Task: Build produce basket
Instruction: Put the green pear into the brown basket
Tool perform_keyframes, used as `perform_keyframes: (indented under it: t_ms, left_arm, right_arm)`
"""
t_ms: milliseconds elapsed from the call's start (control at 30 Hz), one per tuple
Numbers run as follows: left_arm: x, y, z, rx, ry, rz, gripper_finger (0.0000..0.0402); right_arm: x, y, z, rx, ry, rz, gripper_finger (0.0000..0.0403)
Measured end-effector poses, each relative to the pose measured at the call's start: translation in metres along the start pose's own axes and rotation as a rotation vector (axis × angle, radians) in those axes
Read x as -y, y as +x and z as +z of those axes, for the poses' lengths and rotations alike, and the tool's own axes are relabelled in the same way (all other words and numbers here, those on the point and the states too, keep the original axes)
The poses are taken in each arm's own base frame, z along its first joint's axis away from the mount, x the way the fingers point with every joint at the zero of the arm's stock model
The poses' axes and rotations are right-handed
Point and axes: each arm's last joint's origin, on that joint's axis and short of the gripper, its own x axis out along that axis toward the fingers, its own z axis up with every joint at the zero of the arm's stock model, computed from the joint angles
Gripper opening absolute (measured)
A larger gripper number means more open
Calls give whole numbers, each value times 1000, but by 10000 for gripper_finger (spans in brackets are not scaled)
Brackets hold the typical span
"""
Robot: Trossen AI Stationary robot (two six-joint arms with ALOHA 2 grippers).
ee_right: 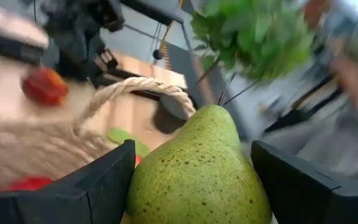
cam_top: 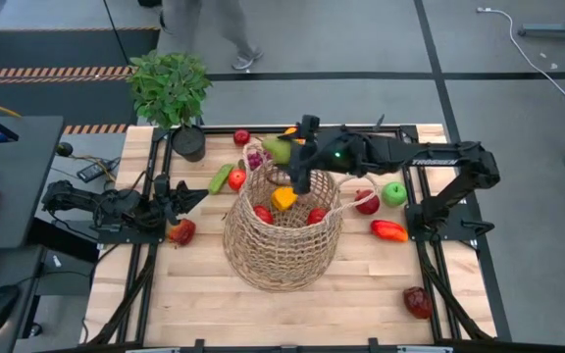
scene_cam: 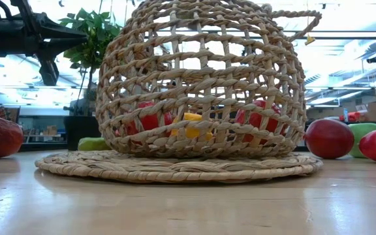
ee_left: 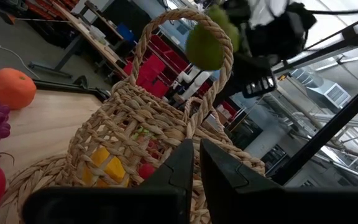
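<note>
1. Tan wicker makes up the big round basket, which sits in the middle of the wooden tabletop.
2. Inside the basket lie two red fruits and a yellow pepper; the low view shows them through the open weave.
3. The right gripper hangs over the far rim of the basket, and its jaws are closed on a green pear.
4. The pear is up in the air, above the basket's loop handle, not touching the basket.
5. The left gripper waits raised at the left side of the basket, with its jaws shut and nothing in them.
6. A red apple lies on the tabletop just beside the left gripper.
7. A green cucumber, a small red fruit and purple grapes lie near the far left side of the basket.
8. Another red fruit sits at the far edge of the tabletop.
9. On the right side of the basket lie a red apple, a green apple and a red pepper.
10. A dark red fruit lies alone near the front right corner, well apart from the rest.
11. A leafy green plant in a black pot stands at the far left corner.
12. An orange shows in the left wrist view, beside the grapes.
</note>
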Motion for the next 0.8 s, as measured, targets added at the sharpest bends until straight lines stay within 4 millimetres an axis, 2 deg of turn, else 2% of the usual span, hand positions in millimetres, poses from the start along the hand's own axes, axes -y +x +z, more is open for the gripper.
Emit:
perform_keyframes:
  t_ms: [267,400,533,700,800]
  left_arm:
    - [0,0,0,-3,2,3,35]
    - [0,0,0,-2,1,1,36]
    - [0,0,0,0,0,1,35]
    - [0,0,0,-1,1,1,35]
    - [0,0,0,0,0,0,34]
  right_arm:
    - [13,14,-23,-127,526,192,317]
    - [24,16,-28,-154,723,248,317]
    - [33,18,-36,-212,919,384,317]
    - [39,17,-45,-308,1043,472,317]
    - [38,16,-52,-374,1039,477,317]
